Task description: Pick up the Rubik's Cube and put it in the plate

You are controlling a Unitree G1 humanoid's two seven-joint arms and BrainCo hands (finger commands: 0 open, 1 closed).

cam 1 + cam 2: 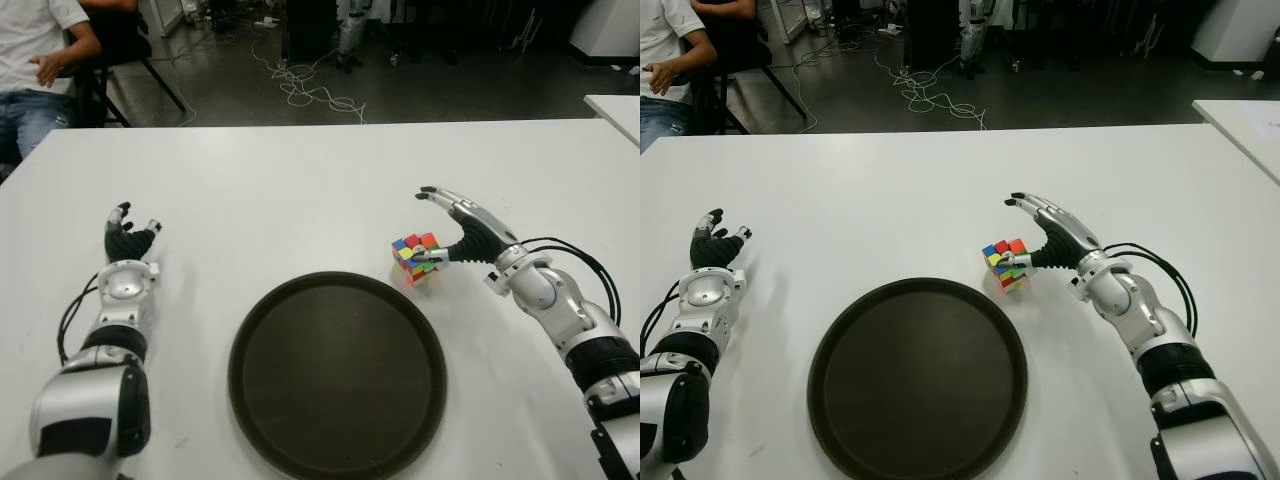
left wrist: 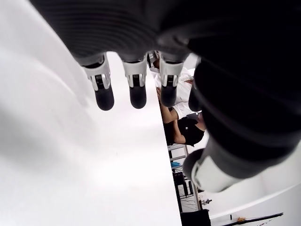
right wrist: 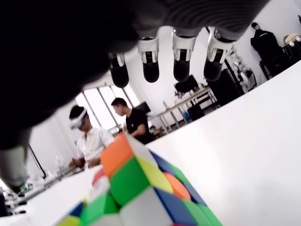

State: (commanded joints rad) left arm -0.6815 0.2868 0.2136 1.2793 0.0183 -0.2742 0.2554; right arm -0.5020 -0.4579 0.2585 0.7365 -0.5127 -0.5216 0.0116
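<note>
Cube: the multicoloured Rubik's Cube sits flat on one face, on the white table beside the round dark plate's rim.
Right hand: my fingers are spread over it, thumb not touching.
Left hand: fingers apart, holding nothing.

At the frame's right the right hand reaches with fingers extended and spread, while the left hand lies open at lower left.
</note>
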